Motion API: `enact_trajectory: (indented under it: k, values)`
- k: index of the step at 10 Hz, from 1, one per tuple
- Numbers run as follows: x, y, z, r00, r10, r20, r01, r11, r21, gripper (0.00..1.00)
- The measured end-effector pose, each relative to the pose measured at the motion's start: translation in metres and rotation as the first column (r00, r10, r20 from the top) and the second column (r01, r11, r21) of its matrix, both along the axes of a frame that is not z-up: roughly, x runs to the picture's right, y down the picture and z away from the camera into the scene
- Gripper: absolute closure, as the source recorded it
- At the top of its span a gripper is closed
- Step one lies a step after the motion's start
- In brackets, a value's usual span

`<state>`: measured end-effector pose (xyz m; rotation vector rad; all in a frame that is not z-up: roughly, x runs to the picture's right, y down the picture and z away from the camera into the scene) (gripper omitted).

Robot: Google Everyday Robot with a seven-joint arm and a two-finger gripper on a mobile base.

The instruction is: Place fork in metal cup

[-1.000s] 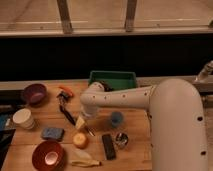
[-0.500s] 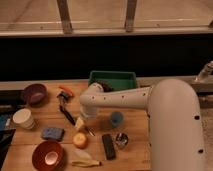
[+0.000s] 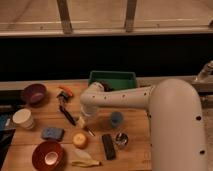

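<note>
**Gripper low at mid-table, fork just beneath it, metal cup to the near right**

Nearest to me on the wooden table sits a round red bowl at the left. A limp yellow banana-like piece lies just to its right. Further right, a flat black remote lies lengthwise. The small shiny steel metal cup stands upright just beside the remote, on its right.

One step farther in I see a round yellow fruit, and to its left a blue rectangular sponge.

The slim silvery fork shows as a thin glint just beyond the yellow fruit. It is left of the metal cup and apart from it, not inside it.

The gripper hangs directly over the far end of the fork, at the tip of the white arm that reaches in from the right. The gripper is about half open and closing; I cannot tell whether it is touching the fork.

A matte blue cup stands to the right of the gripper. A long black-handled utensil lies slanted on its left, and a white round cup sits near the left edge.

Farther back are a purple bowl and an orange-red object. A green rectangular bin sits at the far edge.
</note>
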<state>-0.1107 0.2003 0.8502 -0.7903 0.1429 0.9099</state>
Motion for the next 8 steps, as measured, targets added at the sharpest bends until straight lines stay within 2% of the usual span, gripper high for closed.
enact_trajectory:
  k: [4,5,8]
  values:
    - [-0.0052,0.0074,0.0021,1.000,-0.014,0.013,0.014,0.9999,-0.010,0.99]
    - [-0.0085,0.0101,0.0059,1.000,-0.014,0.019,0.014,0.9999,-0.009,1.00]
    - [-0.0087,0.0091,-0.0004,0.999,-0.023,0.024,0.023,0.9997,-0.011,1.00]
